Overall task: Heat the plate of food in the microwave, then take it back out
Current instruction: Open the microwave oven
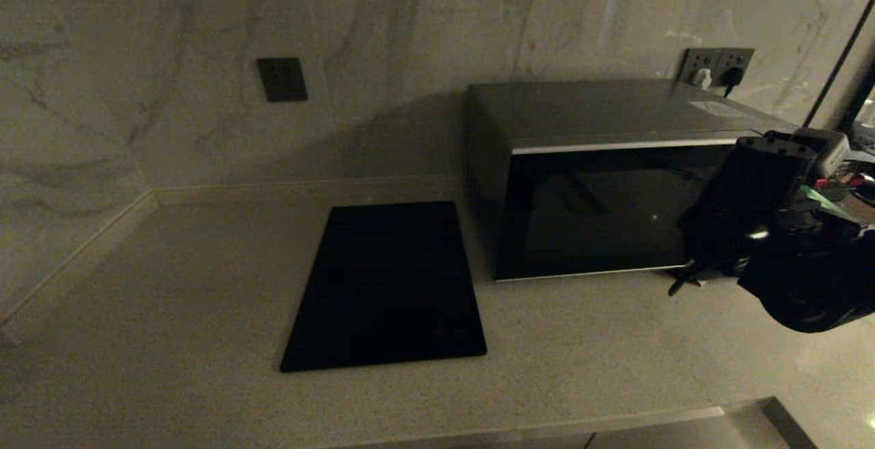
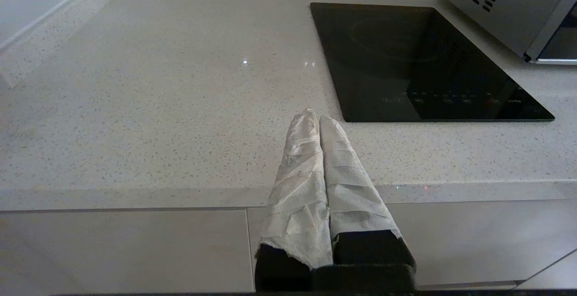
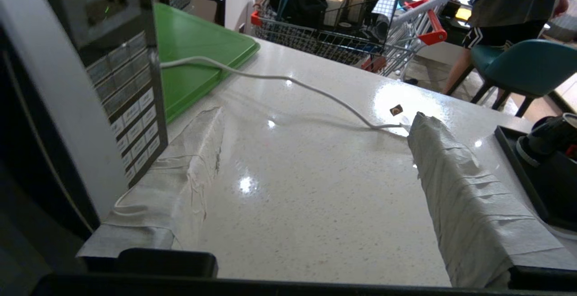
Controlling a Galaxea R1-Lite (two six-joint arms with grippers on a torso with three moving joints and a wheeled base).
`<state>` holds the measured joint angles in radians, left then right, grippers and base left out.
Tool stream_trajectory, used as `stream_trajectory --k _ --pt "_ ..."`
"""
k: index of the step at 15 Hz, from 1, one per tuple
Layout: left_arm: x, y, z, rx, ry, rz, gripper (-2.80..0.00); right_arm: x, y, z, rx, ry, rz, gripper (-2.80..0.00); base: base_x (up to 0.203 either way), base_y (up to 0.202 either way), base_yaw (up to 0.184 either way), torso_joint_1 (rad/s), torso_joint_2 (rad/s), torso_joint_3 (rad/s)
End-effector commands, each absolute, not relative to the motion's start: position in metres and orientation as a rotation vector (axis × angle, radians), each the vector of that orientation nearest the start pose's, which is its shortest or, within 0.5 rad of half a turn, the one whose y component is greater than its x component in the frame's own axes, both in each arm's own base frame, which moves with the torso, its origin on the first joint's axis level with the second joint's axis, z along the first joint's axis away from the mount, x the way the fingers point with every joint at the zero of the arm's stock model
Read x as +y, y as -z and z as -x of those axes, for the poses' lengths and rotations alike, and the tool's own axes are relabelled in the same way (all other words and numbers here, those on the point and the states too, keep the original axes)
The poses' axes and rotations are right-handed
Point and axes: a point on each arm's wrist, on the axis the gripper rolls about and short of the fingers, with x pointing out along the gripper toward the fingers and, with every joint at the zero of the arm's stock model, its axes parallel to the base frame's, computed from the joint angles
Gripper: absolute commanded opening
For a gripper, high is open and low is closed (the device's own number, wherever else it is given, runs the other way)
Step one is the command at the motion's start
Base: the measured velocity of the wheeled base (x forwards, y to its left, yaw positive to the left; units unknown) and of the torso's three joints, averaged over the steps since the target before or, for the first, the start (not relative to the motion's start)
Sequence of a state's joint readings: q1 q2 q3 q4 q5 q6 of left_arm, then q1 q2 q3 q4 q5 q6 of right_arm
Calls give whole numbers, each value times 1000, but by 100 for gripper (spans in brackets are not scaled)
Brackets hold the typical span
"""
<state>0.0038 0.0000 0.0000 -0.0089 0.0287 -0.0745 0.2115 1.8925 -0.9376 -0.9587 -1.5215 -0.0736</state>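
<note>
While the left gripper (image 2: 315, 120) rests closed, the right gripper (image 3: 315, 120) gapes empty beside the shut microwave (image 1: 588, 182)

The boxy silver-grey microwave (image 1: 601, 175) with a dark glass door stands upright on the pale speckled counter against the marble wall, its door shut, a bright silver band running along the door's top edge and its grey button panel (image 3: 128, 102) on its right side.
</note>
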Motion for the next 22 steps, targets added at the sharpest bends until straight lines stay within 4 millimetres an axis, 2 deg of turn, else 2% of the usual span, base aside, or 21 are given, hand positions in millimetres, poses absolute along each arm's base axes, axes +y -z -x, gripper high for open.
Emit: stream_trajectory --k 1,6,22 --pt "1 -76 23 -9 -33 75 -280 51 -178 -343 59 1317 76 0 0 0 0 0 0 0" --pt "1 -76 23 -9 -33 75 -280 55 -164 -359 33 1317 46 0 0 0 0 0 0 0" --pt "1 -76 23 -9 -33 75 -280 72 -154 -389 42 1289 62 0 0 0 0 0 0 0"
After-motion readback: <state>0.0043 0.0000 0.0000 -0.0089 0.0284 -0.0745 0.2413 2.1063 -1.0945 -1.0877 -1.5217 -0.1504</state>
